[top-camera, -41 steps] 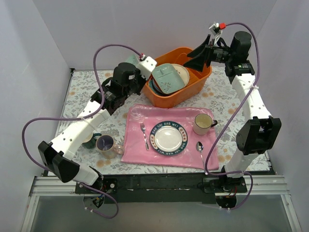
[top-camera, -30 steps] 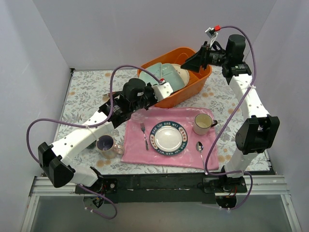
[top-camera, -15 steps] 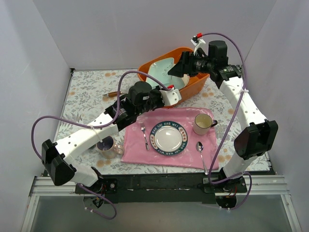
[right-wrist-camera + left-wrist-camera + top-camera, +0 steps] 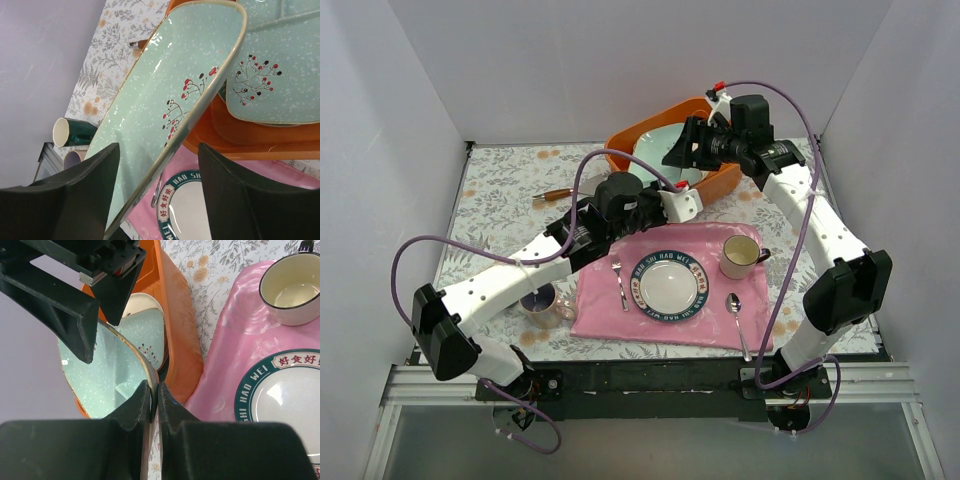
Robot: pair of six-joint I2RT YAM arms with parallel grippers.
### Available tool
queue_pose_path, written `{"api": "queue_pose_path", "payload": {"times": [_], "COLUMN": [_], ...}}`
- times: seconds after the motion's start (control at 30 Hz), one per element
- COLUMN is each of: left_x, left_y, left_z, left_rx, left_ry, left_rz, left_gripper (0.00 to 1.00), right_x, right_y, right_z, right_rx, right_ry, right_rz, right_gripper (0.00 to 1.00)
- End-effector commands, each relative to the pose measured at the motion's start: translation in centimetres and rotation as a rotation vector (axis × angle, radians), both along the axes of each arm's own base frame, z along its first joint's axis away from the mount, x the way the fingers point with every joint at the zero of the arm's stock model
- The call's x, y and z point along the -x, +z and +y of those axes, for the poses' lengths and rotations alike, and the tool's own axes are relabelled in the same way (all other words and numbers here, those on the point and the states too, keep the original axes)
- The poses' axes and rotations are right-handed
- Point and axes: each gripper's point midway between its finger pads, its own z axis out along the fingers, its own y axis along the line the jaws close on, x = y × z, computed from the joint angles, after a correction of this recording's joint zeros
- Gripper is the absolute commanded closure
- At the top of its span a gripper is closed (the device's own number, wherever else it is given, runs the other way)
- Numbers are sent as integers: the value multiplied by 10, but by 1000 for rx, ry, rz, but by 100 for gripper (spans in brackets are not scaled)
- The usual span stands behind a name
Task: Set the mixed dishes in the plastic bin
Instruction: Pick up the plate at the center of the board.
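Observation:
A pale mint squarish plate (image 4: pixel 165 100) with red berry marks stands tilted on edge over the orange plastic bin (image 4: pixel 722 180). My left gripper (image 4: pixel 154 390) is shut on its near rim by the bin's front wall. The right gripper (image 4: pixel 160 167) straddles the plate's opposite edge, jaws apart, neither pad touching it. A second mint plate (image 4: pixel 270 85) lies inside the bin on other plates. In the right wrist view, a dark green mug (image 4: pixel 70 132) and a lavender-lined mug (image 4: pixel 72 161) stand on the table at the left.
A pink cloth (image 4: pixel 600 300) in front of the bin carries a white plate with a lettered rim (image 4: pixel 667 285), a cream mug (image 4: pixel 740 255), a fork (image 4: pixel 618 280) and a spoon (image 4: pixel 735 305). Grey walls enclose three sides.
The left gripper has swung right and toward the bin's front, tipping the mint plate up on edge. The right gripper has come left over the bin onto the plate's far edge, its jaws narrowing.

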Motion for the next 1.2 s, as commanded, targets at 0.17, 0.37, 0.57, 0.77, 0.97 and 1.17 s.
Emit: {"api": "queue_pose_path", "payload": {"times": [0.17,0.37,0.57,0.77,0.97,1.17], "left_x": [-5,-6,-2,4,4,-7], "left_y": [53,50,54,61,77,79], "left_z": [-2,-2,-3,3,20,44], "left_rx": [98,97,179,313,439,552], "left_ry": [13,19,30,77,169,285], "left_rz": [-159,-151,-100,-15,40,172], "left_gripper": [100,100,75,23,2,2], "right_x": [3,9,-7,-31,-58,-82], "right_y": [26,23,43,53,55,52], "right_z": [-7,0,-6,-16,-27,-29], "right_rx": [-9,-40,-63,-64,-38,3], "right_ry": [-63,-20,-32,-30,-45,-40], "right_rz": [-62,-44,-116,-186,-246,-301], "right_gripper": [61,99,99,99,99,99]}}
